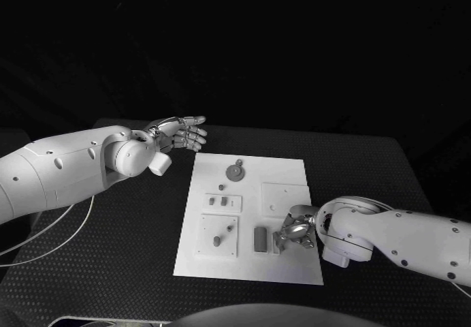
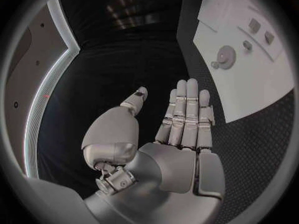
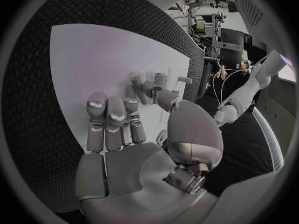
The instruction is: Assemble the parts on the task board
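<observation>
The white task board (image 1: pixel 250 269) lies in the middle of the table. It carries a round grey part (image 1: pixel 235 172) near its far end, small grey pieces (image 1: pixel 218 200) on a square plate, a peg (image 1: pixel 217 240) and a dark oblong block (image 1: pixel 260 238). My right hand (image 1: pixel 295 230) hovers over the board just right of that block. In the right wrist view my right hand (image 3: pixel 124 129) lies over the board (image 3: pixel 93 55), thumb and one finger meeting round a small grey part (image 3: pixel 149 88). My left hand (image 1: pixel 182 134) hovers beyond the board's far left corner, holding nothing, its fingers (image 2: pixel 187 109) straight.
The black table (image 1: pixel 118 259) stretches wide to the left of the board. A white cable (image 1: pixel 59 228) hangs from my left arm over that side. In the left wrist view the board (image 2: pixel 249 84) and the round part (image 2: pixel 223 57) lie off to the side of my left hand.
</observation>
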